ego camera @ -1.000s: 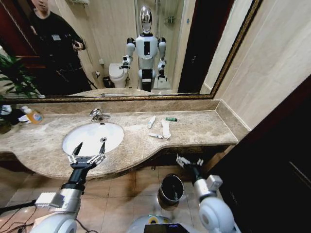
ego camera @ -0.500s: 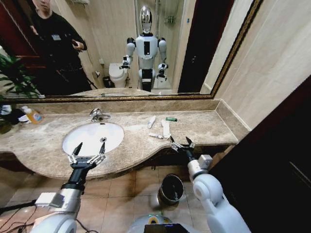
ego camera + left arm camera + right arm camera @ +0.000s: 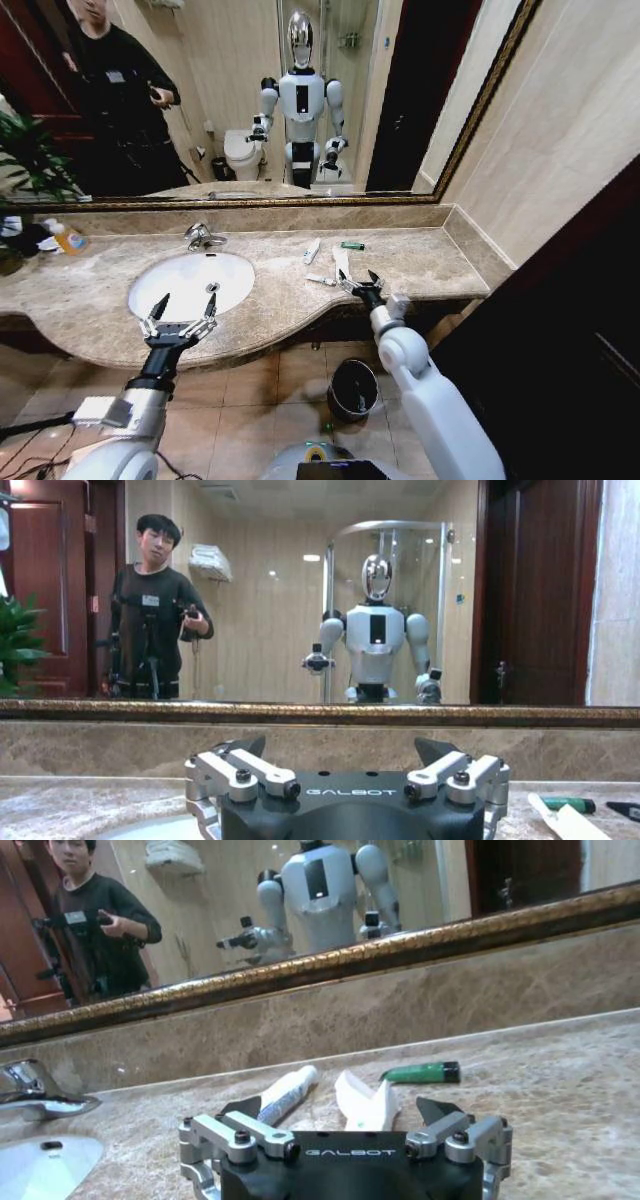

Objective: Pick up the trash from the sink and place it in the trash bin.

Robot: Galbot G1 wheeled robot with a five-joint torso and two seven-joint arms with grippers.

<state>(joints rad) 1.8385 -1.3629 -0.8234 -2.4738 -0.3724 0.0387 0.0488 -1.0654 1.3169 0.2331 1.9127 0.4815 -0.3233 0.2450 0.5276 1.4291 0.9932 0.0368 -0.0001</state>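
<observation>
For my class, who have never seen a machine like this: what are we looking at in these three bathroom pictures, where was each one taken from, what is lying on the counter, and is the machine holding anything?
This is a wheeled robot with two arms, each ending in a pincer. The wide picture comes from a camera on its head, looking down at a marble counter; the mirror behind reflects the robot itself. The other two pictures come from cameras on its wrists, so each shows that arm's own pincer up close.

The left pincer hovers open at the front edge of the white sink. The right pincer is open and reaches over the counter toward the trash: white wrappers, a small white tube and a green piece.

Neither pincer holds anything. The dark trash bin stands on the floor below. A yellow-orange bottle sits far left.
</observation>
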